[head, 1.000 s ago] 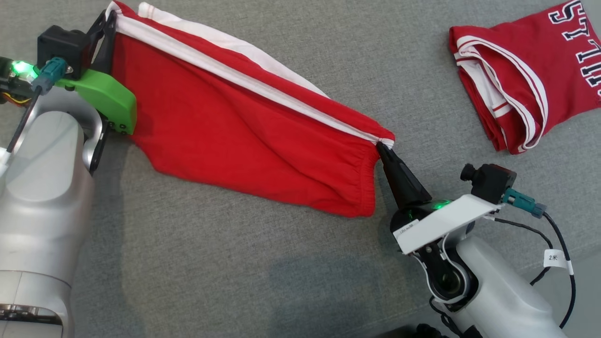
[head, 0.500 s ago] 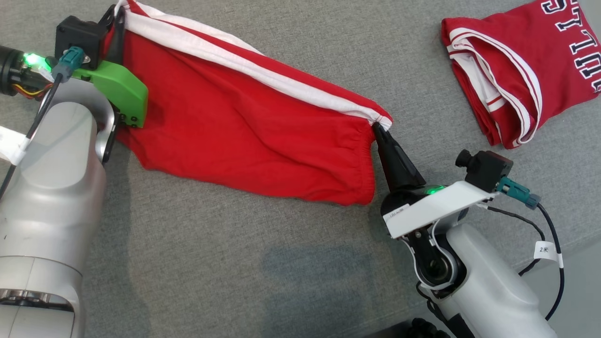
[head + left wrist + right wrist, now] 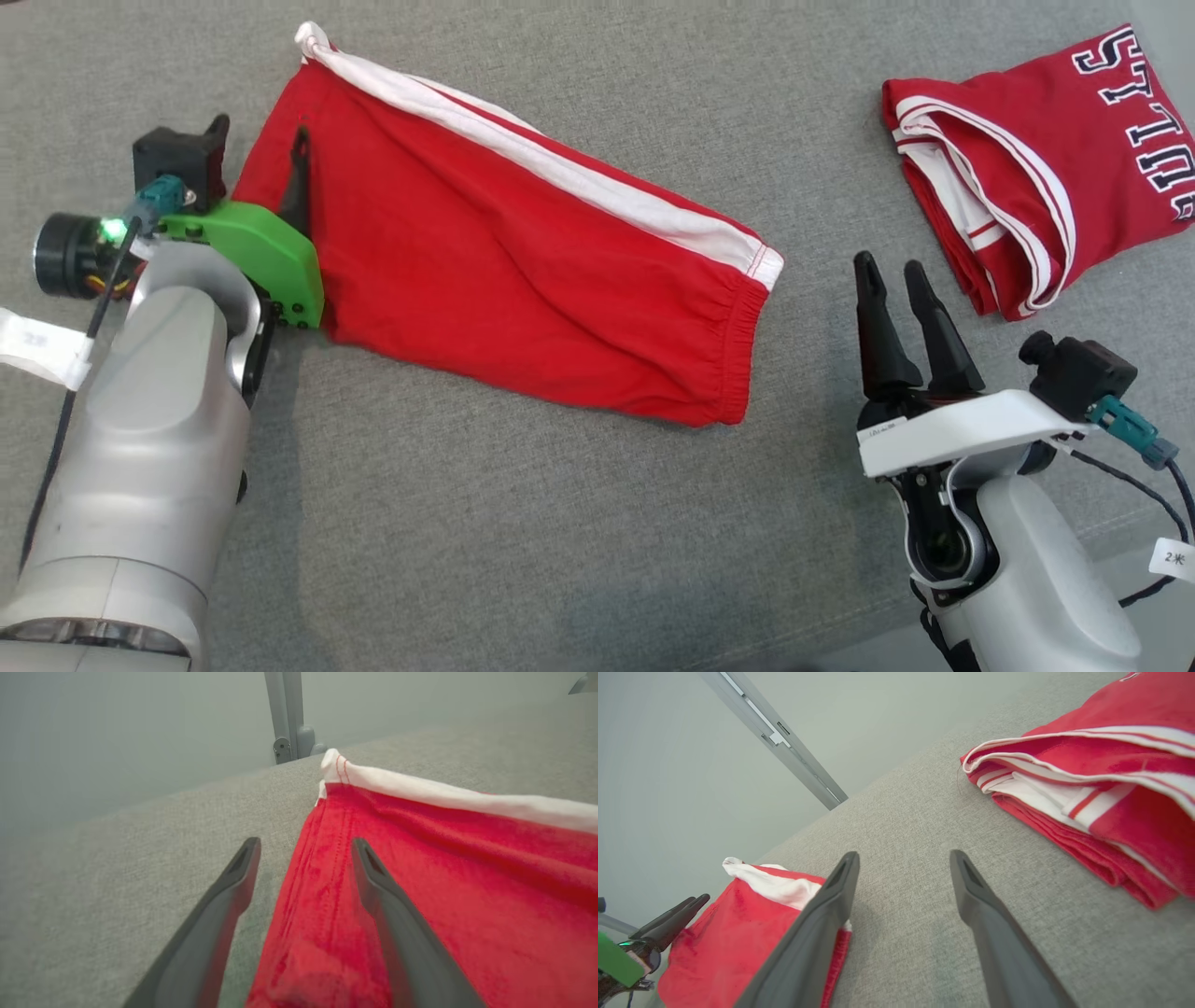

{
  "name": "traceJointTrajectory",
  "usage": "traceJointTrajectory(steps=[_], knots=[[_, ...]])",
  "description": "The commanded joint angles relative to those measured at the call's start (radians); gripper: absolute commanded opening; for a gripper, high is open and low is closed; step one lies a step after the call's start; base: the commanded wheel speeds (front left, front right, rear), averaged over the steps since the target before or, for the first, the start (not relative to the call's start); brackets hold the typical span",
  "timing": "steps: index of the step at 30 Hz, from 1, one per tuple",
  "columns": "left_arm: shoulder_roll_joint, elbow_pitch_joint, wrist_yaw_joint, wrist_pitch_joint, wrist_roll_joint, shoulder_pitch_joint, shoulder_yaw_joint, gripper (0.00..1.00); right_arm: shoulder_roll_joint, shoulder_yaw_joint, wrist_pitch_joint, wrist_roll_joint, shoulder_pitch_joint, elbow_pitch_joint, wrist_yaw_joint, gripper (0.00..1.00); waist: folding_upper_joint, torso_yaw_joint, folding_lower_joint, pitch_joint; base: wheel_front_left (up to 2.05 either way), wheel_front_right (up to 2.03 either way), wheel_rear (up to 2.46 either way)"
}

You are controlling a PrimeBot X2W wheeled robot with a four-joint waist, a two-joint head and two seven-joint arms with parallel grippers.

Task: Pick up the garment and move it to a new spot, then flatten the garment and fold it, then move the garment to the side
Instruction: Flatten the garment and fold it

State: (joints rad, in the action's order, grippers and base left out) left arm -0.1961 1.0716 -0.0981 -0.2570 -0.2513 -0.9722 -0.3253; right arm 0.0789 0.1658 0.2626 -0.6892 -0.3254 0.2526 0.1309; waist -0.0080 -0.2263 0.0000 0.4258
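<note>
The grey woven surface [image 3: 560,523] filled the scene, with wide bare room along its near side and a bare strip between the two garments. The red shorts [image 3: 485,252] lay flat and slanted across the upper left, folded lengthwise, apart from everything on their right. Their far long edge carried a white stripe [image 3: 579,182], their right end a gathered elastic edge [image 3: 742,345], and soft diagonal creases crossed the knit cloth. A folded red jersey [image 3: 1055,177], trimmed in white bands and dark lettering, lay at the upper right, well apart from the shorts.

The left gripper [image 3: 306,843] stood spread and held nothing. It straddled the shorts' left edge, one dark finger over the grey surface and the other over red cloth; contact could not be judged. The right gripper [image 3: 887,261] was likewise spread and empty, above bare surface between the shorts' gathered end and the jersey, touching neither.

Beyond the surface's far edge stood a pale wall and a grey metal post [image 3: 287,714].
</note>
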Motion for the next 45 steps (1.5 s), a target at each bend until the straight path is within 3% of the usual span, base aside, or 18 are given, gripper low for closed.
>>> traceJointTrajectory(steps=[1,7,8,9,10,15,23,31,43,44,45], knots=[[0.010,0.018,-0.001,0.010,-0.012,0.020,0.004,1.00,-0.004,-0.011,0.003,0.011,0.019,-0.004,-0.001,1.00,0.0080,0.012,0.0000,-0.024,0.00,0.00,0.00],[0.007,0.092,0.024,0.027,-0.035,0.042,0.017,1.00,-0.018,-0.039,0.003,0.046,0.039,-0.012,-0.001,1.00,0.0080,0.001,0.0000,-0.041,0.00,0.00,0.00],[0.008,0.103,0.030,0.030,-0.038,0.045,0.017,0.85,-0.018,-0.040,0.003,0.052,0.041,-0.013,-0.001,1.00,0.0080,-0.001,0.0000,-0.044,0.00,0.00,0.00],[0.013,0.113,0.029,0.031,-0.042,0.049,0.017,0.26,-0.019,-0.043,0.003,0.054,0.043,-0.013,-0.001,1.00,0.0080,-0.002,0.0000,-0.049,0.00,0.00,0.00],[0.018,0.122,0.023,0.032,-0.044,0.055,0.017,0.00,-0.019,-0.046,0.003,0.051,0.047,-0.013,-0.001,1.00,0.0080,-0.003,0.0000,-0.055,0.00,0.00,0.00],[0.030,0.158,0.012,0.031,-0.067,0.094,0.019,0.00,-0.022,-0.048,0.003,0.057,0.061,-0.007,-0.001,1.00,0.0080,-0.003,0.0000,-0.097,0.00,0.00,0.00],[0.063,0.120,0.047,-0.008,-0.107,0.220,0.055,0.00,-0.016,-0.063,0.003,0.065,0.121,0.014,-0.001,1.00,0.0080,0.044,0.0000,-0.218,0.00,0.00,0.00],[0.098,-0.022,0.090,-0.007,-0.137,0.432,0.112,0.00,0.000,-0.071,0.003,0.088,0.185,0.059,0.000,1.00,0.0080,0.121,0.0000,-0.326,0.00,0.00,0.00],[0.111,-0.174,0.127,-0.008,-0.132,0.663,0.175,0.00,0.007,-0.078,0.003,0.127,0.241,0.096,0.000,1.00,0.0080,0.150,0.0000,-0.409,0.00,0.00,0.00],[0.109,-0.183,0.127,-0.008,-0.129,0.670,0.176,0.20,0.007,-0.076,0.003,0.129,0.242,0.096,0.000,1.00,0.0080,0.152,0.0000,-0.409,0.00,0.00,0.00],[0.107,-0.195,0.123,-0.008,-0.121,0.678,0.176,0.65,0.006,-0.077,0.003,0.129,0.241,0.096,0.000,1.00,0.0080,0.154,0.0000,-0.408,0.00,0.00,0.00]])
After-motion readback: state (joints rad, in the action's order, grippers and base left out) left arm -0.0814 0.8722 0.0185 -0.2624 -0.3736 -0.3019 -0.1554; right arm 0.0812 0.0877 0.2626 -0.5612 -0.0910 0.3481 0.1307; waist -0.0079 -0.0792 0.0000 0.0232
